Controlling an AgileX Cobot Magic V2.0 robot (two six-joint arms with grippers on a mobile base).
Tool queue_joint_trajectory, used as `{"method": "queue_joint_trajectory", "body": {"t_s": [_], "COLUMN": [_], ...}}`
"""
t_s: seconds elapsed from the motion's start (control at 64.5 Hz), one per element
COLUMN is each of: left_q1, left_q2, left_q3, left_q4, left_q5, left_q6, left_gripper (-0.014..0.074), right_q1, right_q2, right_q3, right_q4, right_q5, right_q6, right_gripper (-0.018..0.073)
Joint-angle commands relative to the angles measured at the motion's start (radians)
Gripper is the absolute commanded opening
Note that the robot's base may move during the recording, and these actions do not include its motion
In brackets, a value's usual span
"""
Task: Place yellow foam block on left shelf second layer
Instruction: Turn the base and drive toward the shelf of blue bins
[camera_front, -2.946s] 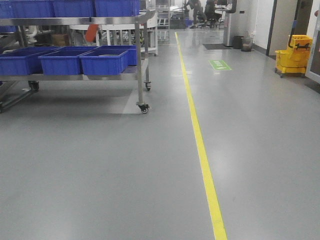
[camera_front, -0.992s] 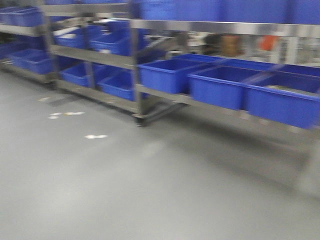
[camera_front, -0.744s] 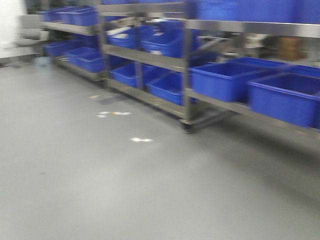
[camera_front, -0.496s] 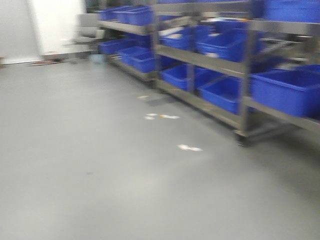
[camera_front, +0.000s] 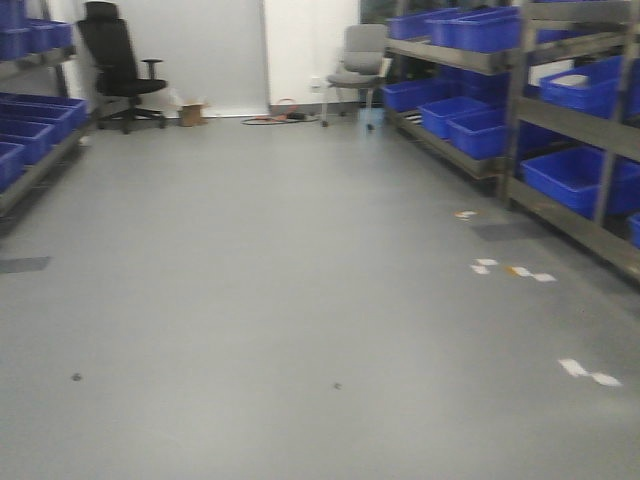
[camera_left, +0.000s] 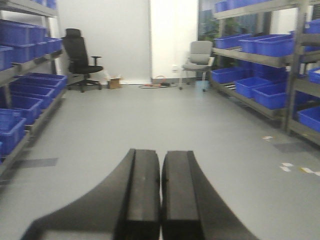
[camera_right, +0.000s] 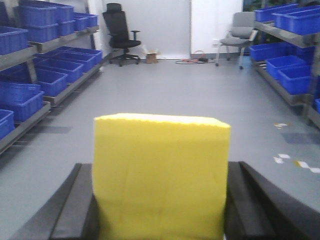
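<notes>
The yellow foam block (camera_right: 160, 175) fills the lower middle of the right wrist view, held between the two black fingers (camera_right: 75, 210) of my right gripper (camera_right: 160, 200), which is shut on it. My left gripper (camera_left: 161, 190) is shut and empty, its two black fingers pressed together. The left shelf (camera_front: 30, 130) with blue bins runs along the left side of the aisle; it also shows in the right wrist view (camera_right: 45, 65) and the left wrist view (camera_left: 25, 95). Neither gripper shows in the front view.
A second shelf (camera_front: 540, 110) with blue bins lines the right side. A black office chair (camera_front: 115, 65), a grey chair (camera_front: 358, 60) and a small cardboard box (camera_front: 192, 112) stand at the far wall. White tape marks (camera_front: 588, 372) lie on the grey floor.
The view has swung left, from a yellow floor line and a trolley, across the blue-bin shelves, to looking straight down the aisle between two shelves.
</notes>
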Motion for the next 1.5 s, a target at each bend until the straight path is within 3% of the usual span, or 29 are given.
{"method": "queue_joint_trajectory", "body": {"t_s": [0.0,1.488], "left_q1": [-0.005,-0.005], "left_q2": [-0.018,-0.018], "left_q3": [0.027,0.027], "left_q4": [-0.006,-0.006], "left_q5": [-0.082,-0.082], "left_q6": [-0.003,-0.003], "left_gripper": [0.0124,0.0124], "right_q1": [-0.007,-0.007], "right_q2": [0.009,0.01], "right_q3": [-0.03,-0.03], "right_q4": [-0.011,-0.011], "right_q5": [-0.091,-0.091], "right_q6": [-0.004,-0.004], "right_gripper": [0.0469,0.0469]}}
